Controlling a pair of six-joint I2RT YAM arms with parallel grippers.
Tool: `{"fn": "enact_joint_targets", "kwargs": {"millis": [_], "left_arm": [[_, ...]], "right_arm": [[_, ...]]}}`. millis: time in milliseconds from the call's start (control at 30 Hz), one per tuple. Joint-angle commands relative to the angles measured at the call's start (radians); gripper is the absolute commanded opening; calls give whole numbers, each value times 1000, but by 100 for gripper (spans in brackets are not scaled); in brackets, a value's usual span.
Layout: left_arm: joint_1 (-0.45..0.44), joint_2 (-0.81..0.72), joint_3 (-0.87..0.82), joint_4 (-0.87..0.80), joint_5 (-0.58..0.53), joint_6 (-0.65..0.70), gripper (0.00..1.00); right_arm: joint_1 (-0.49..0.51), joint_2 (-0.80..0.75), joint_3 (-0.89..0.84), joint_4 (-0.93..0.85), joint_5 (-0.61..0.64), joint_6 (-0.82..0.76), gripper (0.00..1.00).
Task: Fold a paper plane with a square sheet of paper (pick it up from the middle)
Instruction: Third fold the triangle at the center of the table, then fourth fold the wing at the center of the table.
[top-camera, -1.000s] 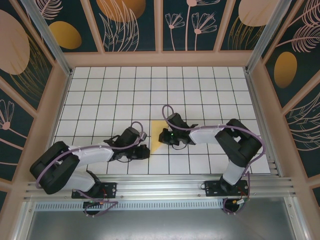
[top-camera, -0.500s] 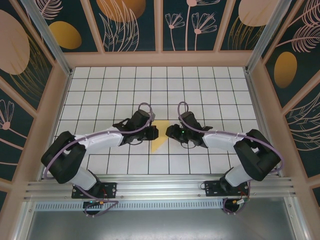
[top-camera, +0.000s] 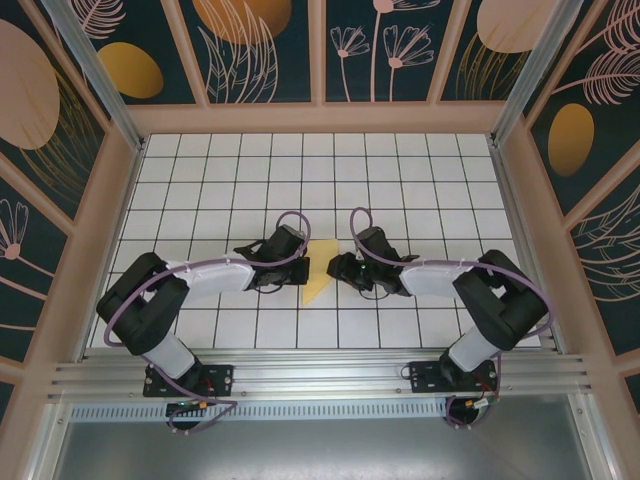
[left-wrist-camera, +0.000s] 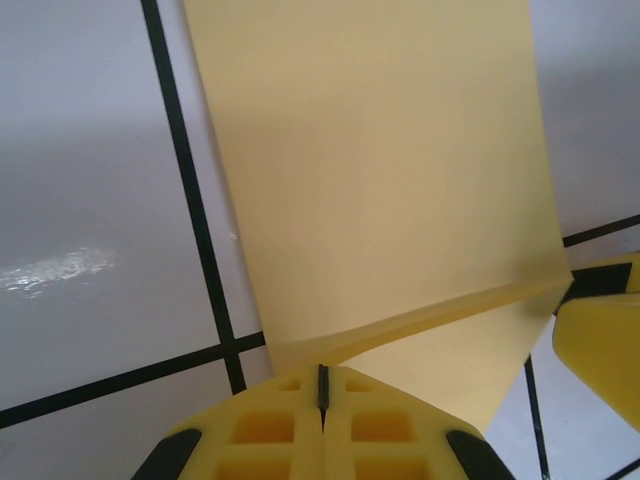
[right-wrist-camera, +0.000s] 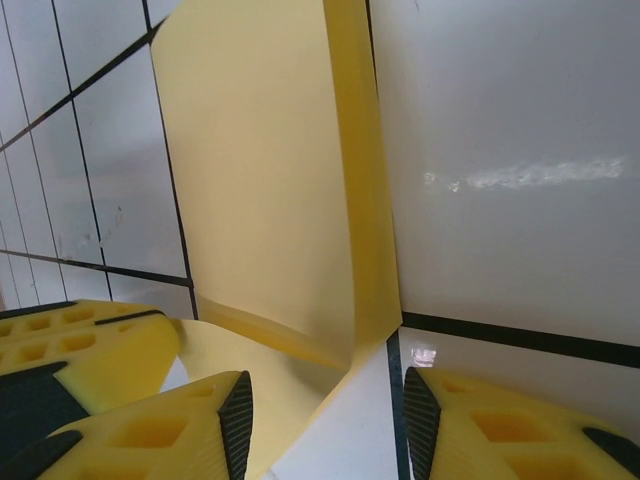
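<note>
Presently at the middle of the table (top-camera: 200, 160), nearer its near edge: paper plane (top-camera: 320, 272), flap lifted, seemingly pinched by the closed left gripper (left-wrist-camera: 322, 385). Right gripper (right-wrist-camera: 325, 410) parted astride its corner, gripping nothing. Could tear or spring open if tugged on just 1 pinch; could crease crooked if clamped off-line.

Ahead of the left gripper (left-wrist-camera: 322, 372), the yellow paper (left-wrist-camera: 370, 170) runs off the picture's top edge. Its near edge slips under the closed fingertips, and a pinch cannot be confirmed. Fingers of the right gripper (right-wrist-camera: 325, 400) are cropped at the bottom, and the paper beyond them at the top.
</note>
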Motion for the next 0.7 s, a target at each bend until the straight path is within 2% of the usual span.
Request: {"fn": "enact_joint_targets", "kwargs": {"millis": [0,667], "left_arm": [[7,18,-9,-1,-33,21,6],[8,54,-28,27,-13,31,5]], "right_arm": [[-5,20,8,56,-31,17,47],[4,110,68,153,-137,-40,43]]}}
